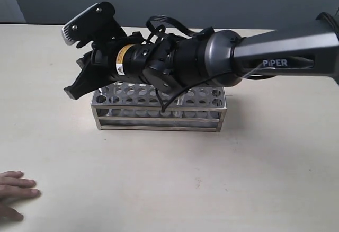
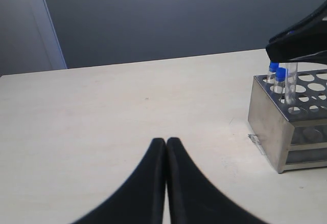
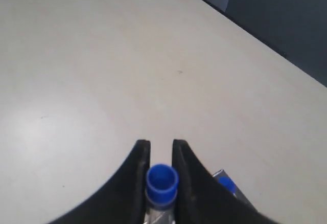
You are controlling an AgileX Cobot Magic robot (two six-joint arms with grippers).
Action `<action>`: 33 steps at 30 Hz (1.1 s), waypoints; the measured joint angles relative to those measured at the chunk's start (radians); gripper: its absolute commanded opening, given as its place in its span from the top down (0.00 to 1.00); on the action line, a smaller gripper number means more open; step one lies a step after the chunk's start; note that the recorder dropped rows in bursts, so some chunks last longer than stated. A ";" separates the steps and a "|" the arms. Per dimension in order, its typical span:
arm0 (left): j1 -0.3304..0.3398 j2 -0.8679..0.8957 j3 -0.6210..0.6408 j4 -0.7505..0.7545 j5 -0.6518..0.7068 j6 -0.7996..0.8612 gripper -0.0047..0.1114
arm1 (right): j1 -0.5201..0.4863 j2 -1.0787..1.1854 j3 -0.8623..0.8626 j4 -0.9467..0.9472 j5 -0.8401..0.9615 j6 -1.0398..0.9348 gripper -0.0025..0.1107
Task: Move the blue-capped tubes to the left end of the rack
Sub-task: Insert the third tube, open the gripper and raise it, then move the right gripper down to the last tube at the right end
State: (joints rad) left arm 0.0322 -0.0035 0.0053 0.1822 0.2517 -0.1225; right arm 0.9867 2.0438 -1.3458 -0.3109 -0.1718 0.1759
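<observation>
The shiny metal rack [image 1: 159, 116] stands mid-table. My right gripper [image 1: 74, 90] reaches across it to its left end and is shut on a blue-capped tube [image 3: 162, 183], gripped just under the cap between the fingers [image 3: 139, 168]. In the left wrist view this clear tube [image 2: 292, 83] hangs upright with its lower end at a hole in the rack's [image 2: 278, 127] end row. Two more blue-capped tubes [image 2: 277, 72] stand in that end row; one cap [image 3: 226, 184] shows beside my right gripper [image 3: 161, 144]. My left gripper [image 2: 166, 141] is shut and empty, held nearly level well away from the rack.
A person's hand [image 1: 16, 195] rests on the table at the front left corner. The right arm [image 1: 275, 52] spans the rack from the right and hides most of its top plate. A dark wall runs behind the table.
</observation>
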 measured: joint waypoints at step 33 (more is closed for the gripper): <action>0.000 0.000 0.000 0.000 0.000 0.000 0.95 | 0.001 -0.237 0.000 0.054 0.088 -0.076 0.61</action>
State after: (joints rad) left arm 0.0322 -0.0035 0.0053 0.1822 0.2517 -0.1225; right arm 0.9878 1.8065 -1.3461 -0.2567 -0.0837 0.0996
